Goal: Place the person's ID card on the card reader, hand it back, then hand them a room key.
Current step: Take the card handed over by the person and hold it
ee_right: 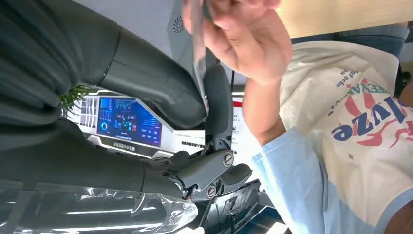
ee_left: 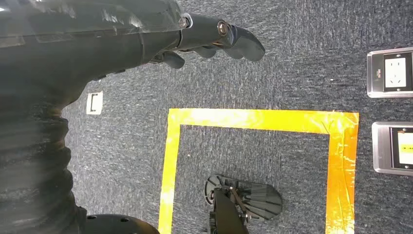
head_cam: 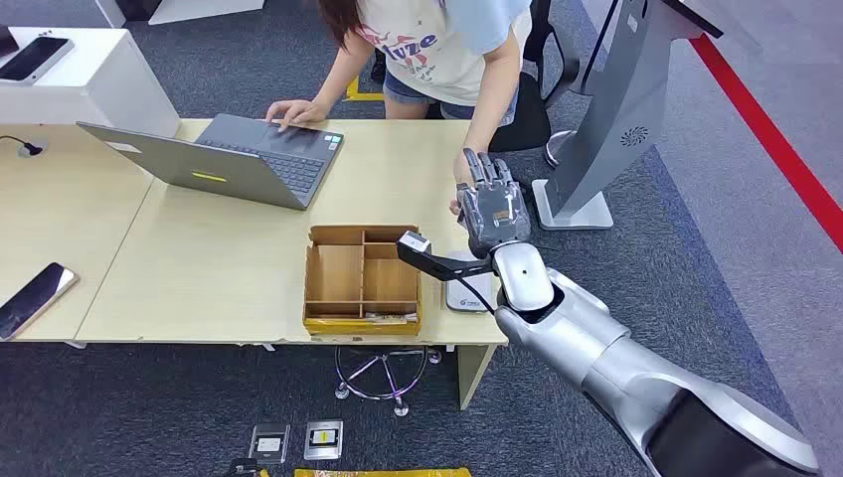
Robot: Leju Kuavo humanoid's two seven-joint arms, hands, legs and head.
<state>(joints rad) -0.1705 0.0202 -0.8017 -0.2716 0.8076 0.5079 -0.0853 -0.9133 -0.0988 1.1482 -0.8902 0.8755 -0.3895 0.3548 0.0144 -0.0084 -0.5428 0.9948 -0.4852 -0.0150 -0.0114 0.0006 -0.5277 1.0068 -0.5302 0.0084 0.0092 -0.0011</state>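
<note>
1. Right hand [head_cam: 494,207] is raised over the far right end of the table [head_cam: 199,268], fingers pointing toward the person [head_cam: 447,50] across it.
2. Right wrist view: thumb [ee_right: 146,78] and a dark finger [ee_right: 217,105] pinch the edge of a thin card [ee_right: 197,44]. The person's hand [ee_right: 243,39] grips the same card from the other side. Both hold it at once.
3. Can't tell whether that card is the ID card or a room key; its face is edge-on and unreadable.
4. Card reader [head_cam: 467,293], a flat white pad, lies on the table's near right corner, just below the right wrist, partly hidden by the forearm.
5. Cardboard tray [head_cam: 362,280] with compartments sits just left of the reader; a flat item lies in its front slot, too small to identify.
6. Left hand [ee_left: 214,41] hangs over grey carpet with yellow tape [ee_left: 253,119]; fingers loosely curled, holding nothing.
7. Person's other hand rests on an open laptop [head_cam: 239,159]. A phone [head_cam: 35,298] lies at the table's left edge.
</note>
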